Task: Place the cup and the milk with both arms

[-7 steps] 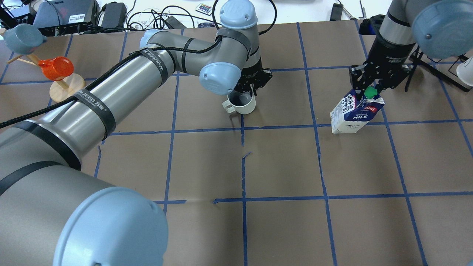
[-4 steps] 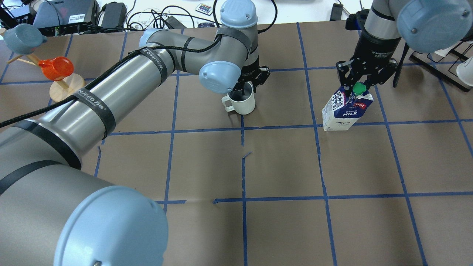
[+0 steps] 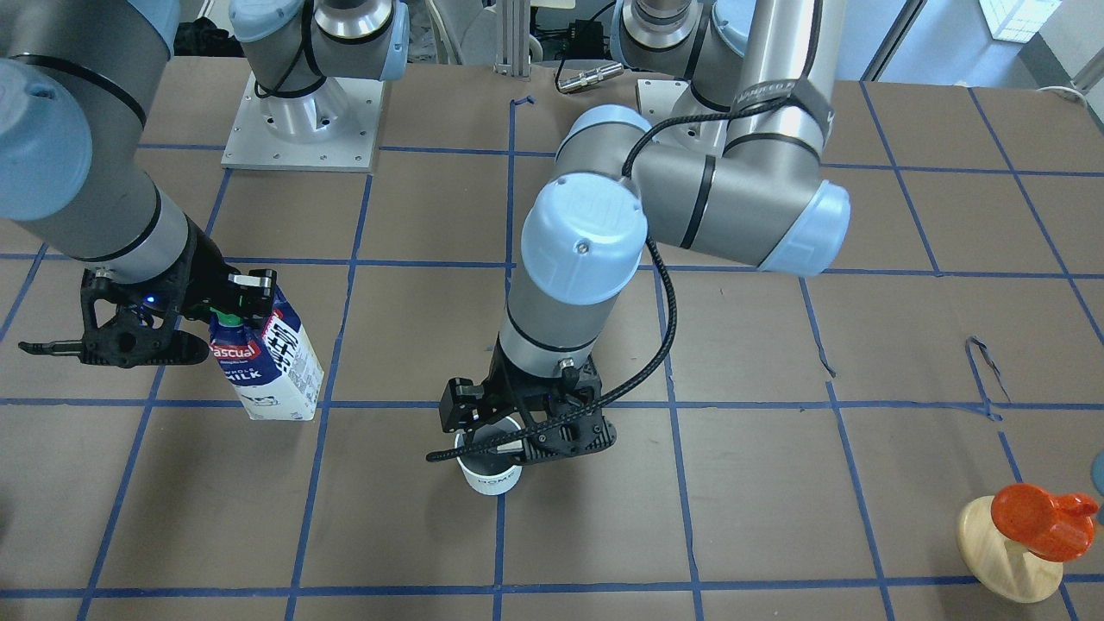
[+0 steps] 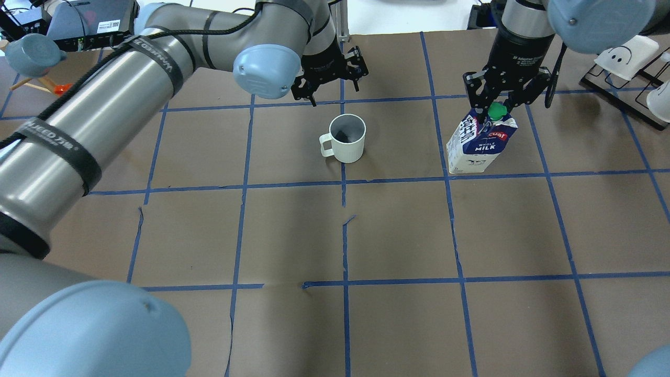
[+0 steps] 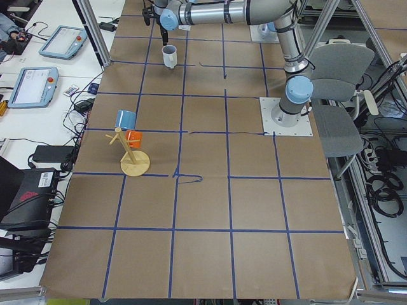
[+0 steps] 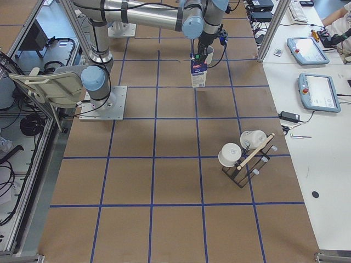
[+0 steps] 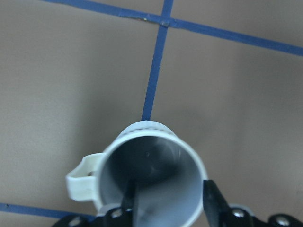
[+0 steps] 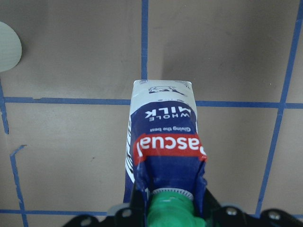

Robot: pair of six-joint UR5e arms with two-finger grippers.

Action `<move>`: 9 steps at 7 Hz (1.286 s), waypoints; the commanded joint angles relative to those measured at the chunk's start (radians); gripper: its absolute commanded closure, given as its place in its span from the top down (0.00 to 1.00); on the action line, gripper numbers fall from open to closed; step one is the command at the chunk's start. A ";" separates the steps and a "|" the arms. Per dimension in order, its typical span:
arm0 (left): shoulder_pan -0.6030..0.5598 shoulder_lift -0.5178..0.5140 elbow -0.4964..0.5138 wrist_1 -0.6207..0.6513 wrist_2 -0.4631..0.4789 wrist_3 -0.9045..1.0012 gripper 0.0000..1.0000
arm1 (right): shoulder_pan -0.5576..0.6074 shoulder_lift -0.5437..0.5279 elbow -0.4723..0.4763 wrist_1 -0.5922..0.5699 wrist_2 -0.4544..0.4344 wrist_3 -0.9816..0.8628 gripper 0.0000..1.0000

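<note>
Though upright, cup [image 4: 346,137] below left tool [image 4: 332,84] (spread)

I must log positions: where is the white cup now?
In the overhead view the cup stands on a blue tape line, left of the milk carton, just below the left tool.

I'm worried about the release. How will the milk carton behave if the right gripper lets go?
The milk is tall on a small base and leans, so it would probably tip. The right gripper pinches its gable top, which looks creased, so the cardboard likely gives when squeezed. Its weight cannot be told.
</note>
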State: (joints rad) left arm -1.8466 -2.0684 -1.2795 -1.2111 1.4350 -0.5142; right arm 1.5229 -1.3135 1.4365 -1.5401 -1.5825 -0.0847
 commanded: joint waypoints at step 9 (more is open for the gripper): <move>0.274 0.522 -0.293 -0.410 0.107 0.522 1.00 | 0.197 0.307 -0.314 -0.002 0.056 0.226 0.20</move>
State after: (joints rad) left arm -1.5726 -1.5519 -1.5669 -1.6234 1.5368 -0.0124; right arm 1.7010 -1.0312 1.1430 -1.5416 -1.5276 0.1183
